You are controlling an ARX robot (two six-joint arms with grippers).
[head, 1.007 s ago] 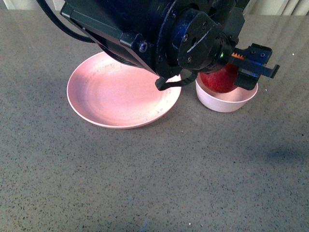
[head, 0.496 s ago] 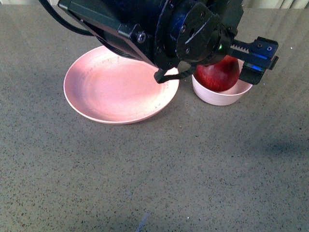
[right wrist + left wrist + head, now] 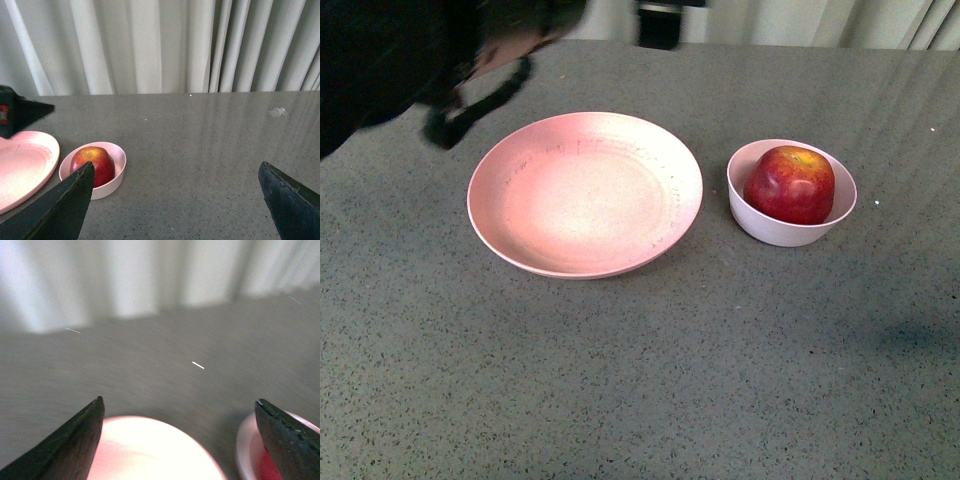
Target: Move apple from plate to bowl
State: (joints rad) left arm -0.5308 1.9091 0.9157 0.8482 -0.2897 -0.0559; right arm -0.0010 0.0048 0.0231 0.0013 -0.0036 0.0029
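Observation:
The dark red apple [image 3: 790,185] sits inside the small pale bowl [image 3: 775,230], to the right of the wide pink plate [image 3: 585,195], which has nothing on it. My left arm [image 3: 390,60] is a dark blur at the top left, above and behind the plate. In the left wrist view my left gripper [image 3: 178,401] is open and empty, high above the table near the plate [image 3: 150,450]. My right gripper [image 3: 176,165] is open and empty, well off to the side of the bowl [image 3: 107,187], the apple [image 3: 92,162] and the plate [image 3: 25,165].
The grey speckled table [image 3: 670,380] stretches around the dishes. Pale curtains [image 3: 150,45] hang behind its far edge. A small white scrap [image 3: 276,112] lies on the table far from the bowl.
My left arm has lifted off the bowl and swung up and to the left, mostly out of the front view. The apple stays in the bowl, now fully uncovered.

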